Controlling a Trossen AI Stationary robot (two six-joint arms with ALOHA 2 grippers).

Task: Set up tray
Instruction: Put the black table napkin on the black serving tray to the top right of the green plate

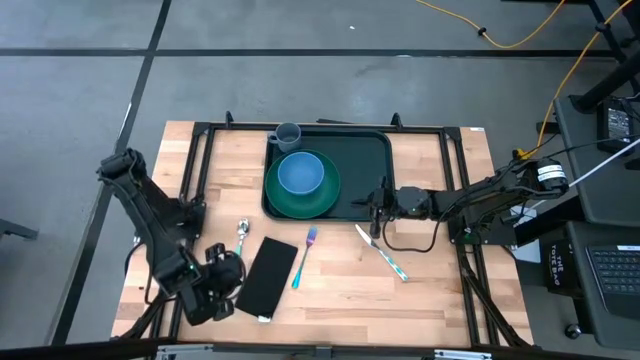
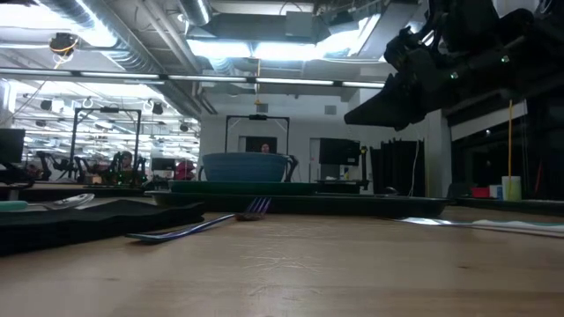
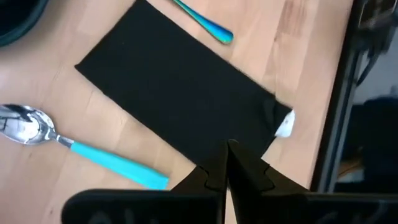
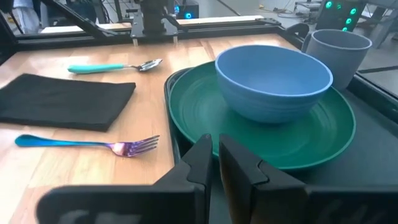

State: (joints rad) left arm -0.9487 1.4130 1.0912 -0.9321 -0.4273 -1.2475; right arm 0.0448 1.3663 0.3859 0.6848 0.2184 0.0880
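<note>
While waiting: left end effector (image 1: 222,285) hung over the counter's (image 1: 430,300) near-left corner beside the black napkin (image 1: 267,277), fingers pressed shut, nothing held.
Right end effector (image 1: 375,203): hovered just over the tray's (image 1: 372,160) right-front rim, fingers almost together, gripping nothing visible.
Tray: lay at the counter's far middle, long axis running left to right, carrying plate (image 1: 322,200), bowl (image 1: 300,174) and cup (image 1: 288,135).
Loose cutlery: spoon (image 1: 241,236), fork (image 1: 304,256) and knife (image 1: 381,252) on the counter, near side of the tray.
Key relation: knife directly nearside of the right end effector, clearly the nearer arm; likely next pick, judging by layout.
</note>
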